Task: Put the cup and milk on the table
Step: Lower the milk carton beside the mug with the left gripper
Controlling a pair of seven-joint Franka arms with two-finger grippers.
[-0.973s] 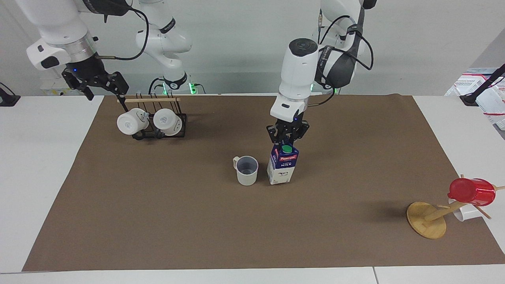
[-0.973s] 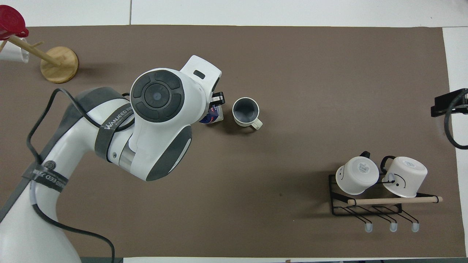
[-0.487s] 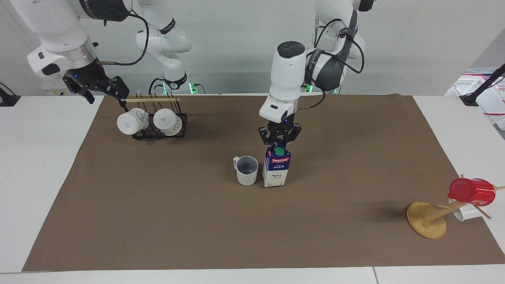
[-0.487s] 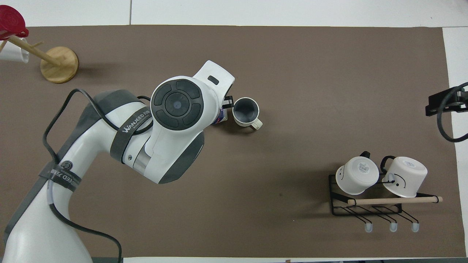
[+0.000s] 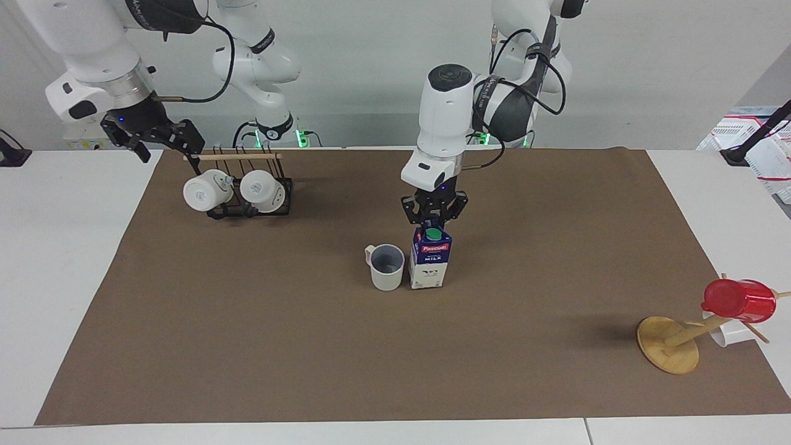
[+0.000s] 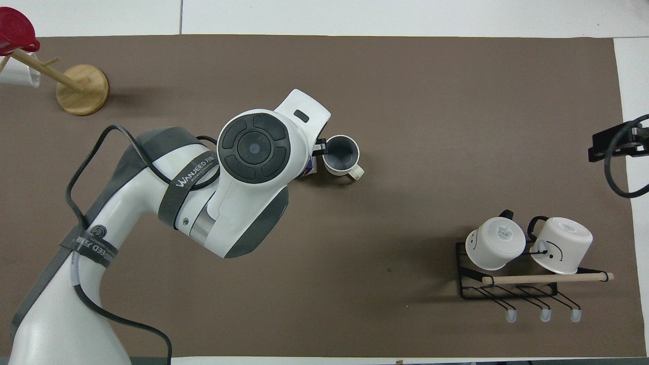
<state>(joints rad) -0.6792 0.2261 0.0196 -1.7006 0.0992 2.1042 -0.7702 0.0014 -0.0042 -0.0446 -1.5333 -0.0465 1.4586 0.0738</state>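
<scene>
On the table [image 5: 185, 346], left end effector [image 5: 434, 224] pinches upright milk [image 5: 431, 259] just beside empty cup [image 5: 387, 267]

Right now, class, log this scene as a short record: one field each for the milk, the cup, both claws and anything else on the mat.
milk: upright carton on the mat, close beside the cup
cup: upright, mouth up, toward the right arm's end from the milk
left claw: at the carton's top, gripping it
right claw: raised above the mat's edge beside the rack, waiting
rack: holds two white mugs
mug tree: with a red cup, at the left arm's end
</scene>
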